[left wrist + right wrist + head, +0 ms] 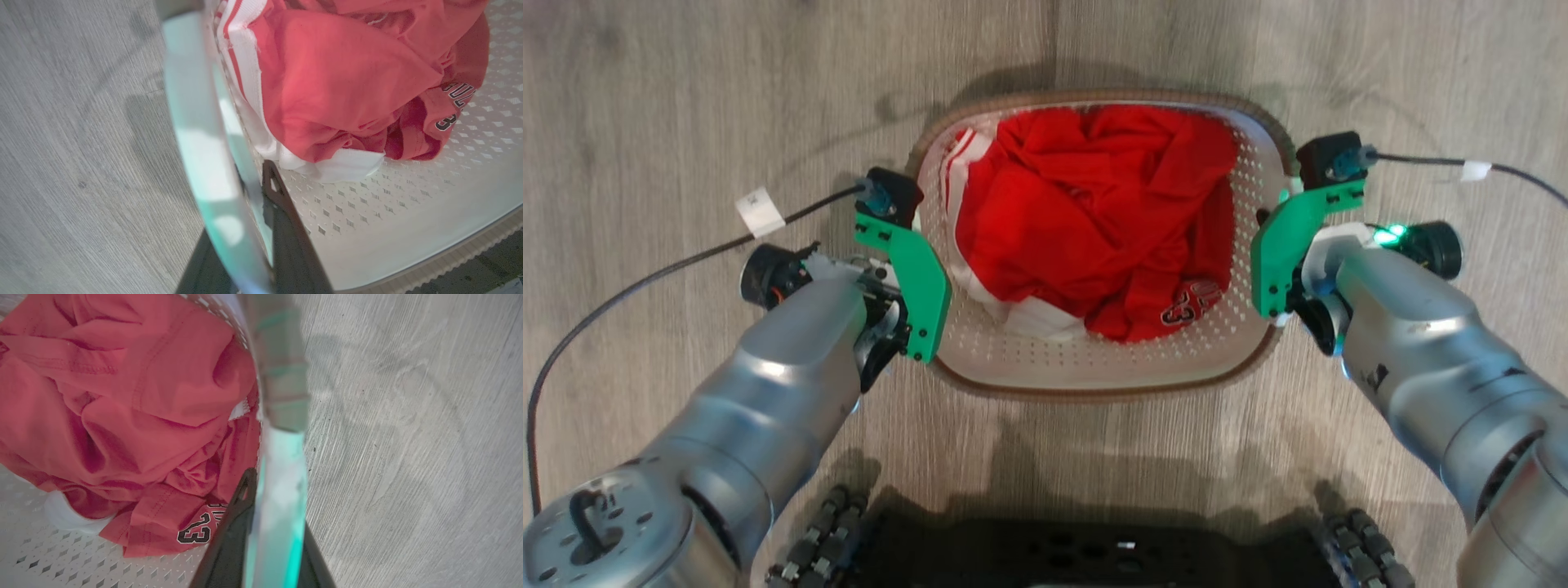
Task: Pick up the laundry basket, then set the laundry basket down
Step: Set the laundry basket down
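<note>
Two grippers clamp the laundry basket (1094,390) from opposite sides, one at each side handle. In the head view the basket sits centred ahead of the robot base (1086,547), over the grey wood-look floor (686,82). Whether its base touches the floor is hard to tell from this angle.

In the left wrist view, the left gripper (241,196) straddles the white side handle (192,102). One dark finger (286,228) lies inside against the perforated wall and the other is partly seen below the handle on the outside. The jaws are closed onto the basket's edge.

The right gripper (278,490) does the same in the right wrist view. Its inner finger (237,522) is flat against the wall beside the cloth, its outer finger is dark on the floor side of the handle (282,375), and it is gripping the edge.

A crumpled red garment (1094,220) with white stripes fills most of the basket, with a "23" print near the right wall. Green camera mounts (915,278) sit on both wrists, just beside the rim. A black cable (645,278) runs from the left mount across the floor.
</note>
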{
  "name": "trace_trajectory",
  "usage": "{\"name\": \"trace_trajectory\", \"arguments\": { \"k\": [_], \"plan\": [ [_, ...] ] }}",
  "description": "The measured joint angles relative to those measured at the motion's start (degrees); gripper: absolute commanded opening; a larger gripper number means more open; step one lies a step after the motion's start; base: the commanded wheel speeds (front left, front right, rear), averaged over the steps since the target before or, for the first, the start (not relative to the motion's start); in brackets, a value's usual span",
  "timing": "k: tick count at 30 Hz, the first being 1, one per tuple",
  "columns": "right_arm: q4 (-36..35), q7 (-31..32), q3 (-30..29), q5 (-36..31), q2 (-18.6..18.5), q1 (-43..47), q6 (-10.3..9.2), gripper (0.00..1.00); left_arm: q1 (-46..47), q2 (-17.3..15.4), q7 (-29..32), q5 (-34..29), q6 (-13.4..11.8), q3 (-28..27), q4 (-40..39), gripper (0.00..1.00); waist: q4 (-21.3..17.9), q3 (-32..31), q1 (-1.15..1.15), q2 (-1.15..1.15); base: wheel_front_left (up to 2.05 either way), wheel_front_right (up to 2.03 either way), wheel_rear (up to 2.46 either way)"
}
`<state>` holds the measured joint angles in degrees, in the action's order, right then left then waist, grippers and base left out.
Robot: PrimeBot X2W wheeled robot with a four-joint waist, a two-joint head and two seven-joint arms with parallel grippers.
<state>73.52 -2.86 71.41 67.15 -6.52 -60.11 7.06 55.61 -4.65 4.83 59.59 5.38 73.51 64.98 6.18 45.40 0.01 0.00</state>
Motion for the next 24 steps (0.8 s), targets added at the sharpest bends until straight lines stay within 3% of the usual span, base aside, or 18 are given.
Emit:
{"name": "trace_trajectory", "arguments": {
  "k": [24],
  "plan": [
    [1.45,1.15,-0.47,-0.79,0.51,-3.24,0.02,0.00,2.54,-0.34,-0.34,-0.59,-2.46,-0.04,-1.34,0.00,0.28,4.99,-0.02,0.01,0.00,0.00,0.00]
  ]
}}
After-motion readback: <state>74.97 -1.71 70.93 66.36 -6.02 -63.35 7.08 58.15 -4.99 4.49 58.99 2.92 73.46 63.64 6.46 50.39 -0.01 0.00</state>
